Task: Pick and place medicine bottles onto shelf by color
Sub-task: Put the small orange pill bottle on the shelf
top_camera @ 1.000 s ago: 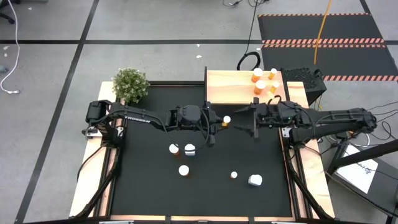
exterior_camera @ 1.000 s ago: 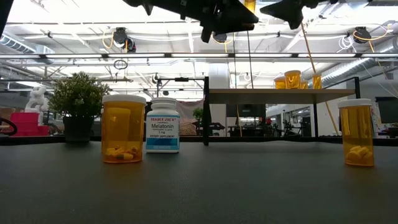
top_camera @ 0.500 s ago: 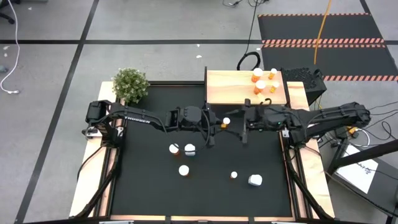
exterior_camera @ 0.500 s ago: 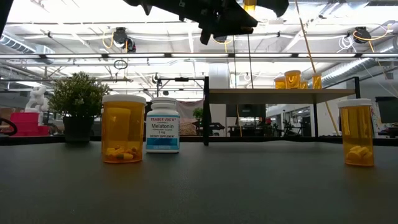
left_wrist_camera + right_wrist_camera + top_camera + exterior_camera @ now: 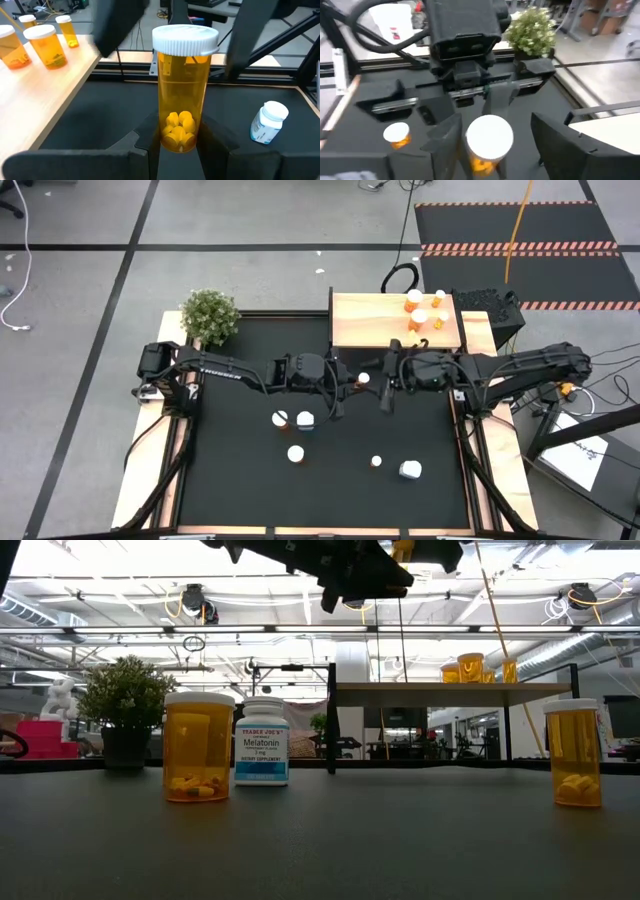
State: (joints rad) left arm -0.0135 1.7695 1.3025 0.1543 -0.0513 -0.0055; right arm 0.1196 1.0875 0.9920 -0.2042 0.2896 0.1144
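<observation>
Right gripper [image 5: 380, 388] has moved in toward table centre since a second ago, now flanking the amber bottle [image 5: 184, 90] that the left gripper [image 5: 345, 385] holds up above the black mat [image 5: 240, 480]. Left fingers [image 5: 216, 145] pinch the bottle low on its body, upright, white ribbed cap on top, yellow pills inside. Right fingers [image 5: 445, 140] stand spread either side of the cap, not clamped as far as I can see. Shelf [image 5: 350, 320]: pale flat wood platform at the far edge of the mat, carrying four amber bottles [image 5: 420, 310], white-capped. On the mat: a white labelled bottle [image 5: 262, 741] just beside a translucent amber cylinder [image 5: 198, 746], another white bottle [image 5: 409, 470] near the front. Bushy potted plant [image 5: 209, 316] at the far left corner.
</observation>
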